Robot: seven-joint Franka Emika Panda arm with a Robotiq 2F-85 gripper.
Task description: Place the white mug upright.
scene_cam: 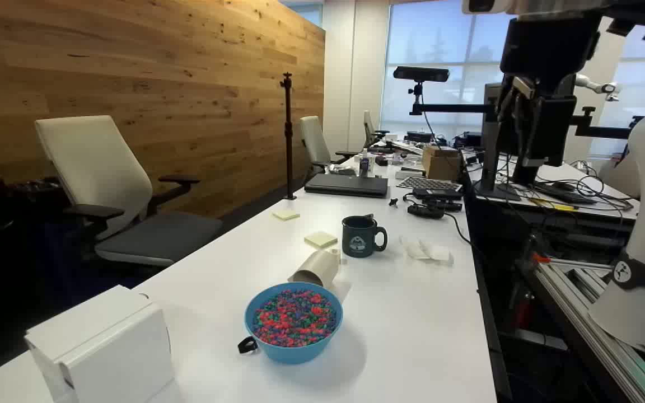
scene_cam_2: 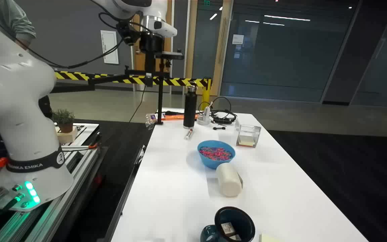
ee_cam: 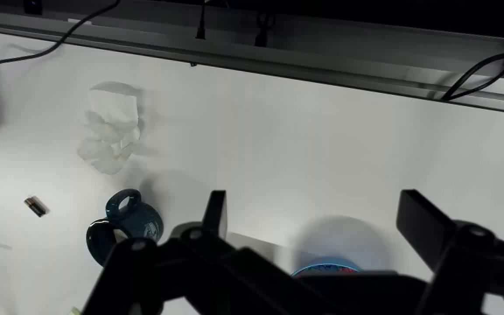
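Observation:
The white mug (scene_cam: 321,267) lies on its side on the white table, between the blue bowl and the dark mug. It also shows in an exterior view (scene_cam_2: 228,180), with its closed base towards that camera and its handle at the right. Its open end faces the bowl. In the wrist view the mug is hidden behind the gripper's dark parts. My gripper (ee_cam: 313,194) is open, with its fingers wide apart and nothing between them. In an exterior view the gripper (scene_cam_2: 149,79) hangs high above the table, well clear of the mug.
The blue bowl (scene_cam: 294,322) of colourful bits stands close to the mug's open end. The dark mug (scene_cam: 359,238) stands upright near its base. Crumpled paper (scene_cam: 426,250), sticky notes (scene_cam: 321,240), a white box (scene_cam: 104,347), a black bottle (scene_cam_2: 190,107) and a glass holder (scene_cam_2: 248,135) are around.

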